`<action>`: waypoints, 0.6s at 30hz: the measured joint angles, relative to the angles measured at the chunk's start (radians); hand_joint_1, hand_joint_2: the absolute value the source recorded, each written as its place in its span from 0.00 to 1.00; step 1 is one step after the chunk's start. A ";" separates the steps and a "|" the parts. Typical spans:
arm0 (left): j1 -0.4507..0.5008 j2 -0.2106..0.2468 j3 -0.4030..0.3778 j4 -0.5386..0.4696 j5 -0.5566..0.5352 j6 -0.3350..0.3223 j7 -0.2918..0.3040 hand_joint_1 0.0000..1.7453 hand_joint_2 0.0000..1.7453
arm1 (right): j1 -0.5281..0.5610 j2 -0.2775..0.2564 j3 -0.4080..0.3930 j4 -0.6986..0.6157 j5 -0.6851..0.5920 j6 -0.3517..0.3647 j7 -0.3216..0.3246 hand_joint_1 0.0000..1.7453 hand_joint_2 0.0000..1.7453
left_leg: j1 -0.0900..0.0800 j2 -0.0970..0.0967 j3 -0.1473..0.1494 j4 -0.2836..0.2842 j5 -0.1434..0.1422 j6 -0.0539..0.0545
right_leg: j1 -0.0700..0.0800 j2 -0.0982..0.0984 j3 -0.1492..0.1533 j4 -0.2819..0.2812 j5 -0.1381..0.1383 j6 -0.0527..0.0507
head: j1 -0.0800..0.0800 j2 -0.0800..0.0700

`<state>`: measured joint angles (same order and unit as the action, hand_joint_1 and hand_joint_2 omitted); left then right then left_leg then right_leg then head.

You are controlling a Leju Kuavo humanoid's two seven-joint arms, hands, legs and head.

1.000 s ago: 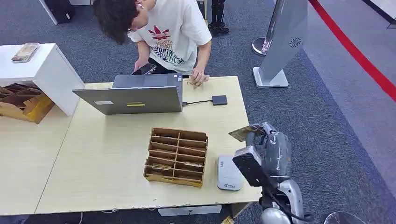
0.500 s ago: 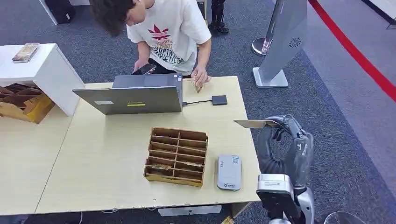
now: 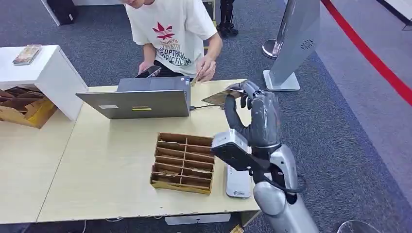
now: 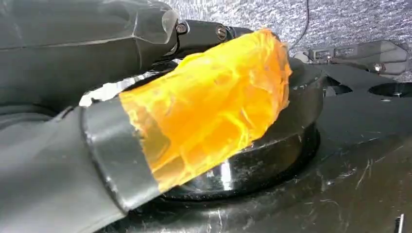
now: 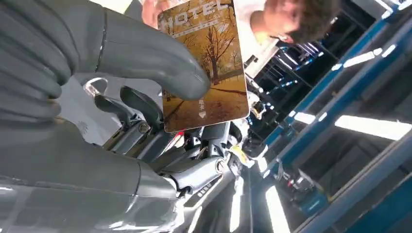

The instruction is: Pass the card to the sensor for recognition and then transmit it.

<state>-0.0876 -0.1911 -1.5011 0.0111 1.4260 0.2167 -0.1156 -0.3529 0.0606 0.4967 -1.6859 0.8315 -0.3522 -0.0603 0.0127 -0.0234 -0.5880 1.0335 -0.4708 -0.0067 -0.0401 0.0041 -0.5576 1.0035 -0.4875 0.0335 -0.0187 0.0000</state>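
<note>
Right now we see one flat golden-brown hotel card (image 5: 206, 63) printed with autumn trees, pinched by our right hand (image 3: 252, 114) fingers over the beige wooden table (image 3: 111, 170); left hand state we cannot tell.

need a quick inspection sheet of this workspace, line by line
surface: pale wooden table, front edge chipped.
job's things: hotel card held flat above the table's far side; grey sensor at the near edge, partly behind the right arm.
clutter: cardboard divider tray, laptop, small dark adapter mostly hidden by the hand.
hands: right hand pinches the card, thumb on its printed face; left hand hangs by the robot's body, state unclear.
cables: dark cable from the laptop.
surroundings: person reaching toward the card, white cabinet, grey kiosk, carpet.
</note>
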 joint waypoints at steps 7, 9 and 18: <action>-0.007 0.014 0.000 -0.014 -0.073 0.005 0.023 0.00 0.00 | -0.161 0.019 0.004 0.184 0.083 0.041 0.071 1.00 1.00 | 0.000 0.000 0.000 0.000 0.000 -0.001 | 0.000 0.000 0.000 0.000 0.000 0.000 | 0.000 0.000; -0.008 0.017 -0.001 -0.021 -0.081 0.006 0.028 0.00 0.00 | -0.190 0.025 0.005 0.227 0.090 0.041 0.077 1.00 1.00 | 0.000 0.000 0.000 0.000 0.000 -0.001 | 0.000 0.000 0.000 0.000 0.000 0.000 | 0.000 0.000; -0.012 0.029 -0.001 -0.036 -0.129 0.010 0.041 0.00 0.00 | -0.264 0.037 0.007 0.342 0.166 0.045 0.129 1.00 1.00 | 0.000 0.000 0.000 0.000 0.000 -0.001 | 0.000 0.000 0.000 0.000 0.000 0.000 | 0.000 0.000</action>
<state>-0.0993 -0.1625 -1.5022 -0.0252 1.2970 0.2262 -0.0744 -0.6171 0.0977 0.5032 -1.3439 0.9972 -0.3075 0.0687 0.0128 -0.0238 -0.5881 1.0335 -0.4704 -0.0073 -0.0400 0.0041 -0.5579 1.0037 -0.4872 0.0330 -0.0183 0.0000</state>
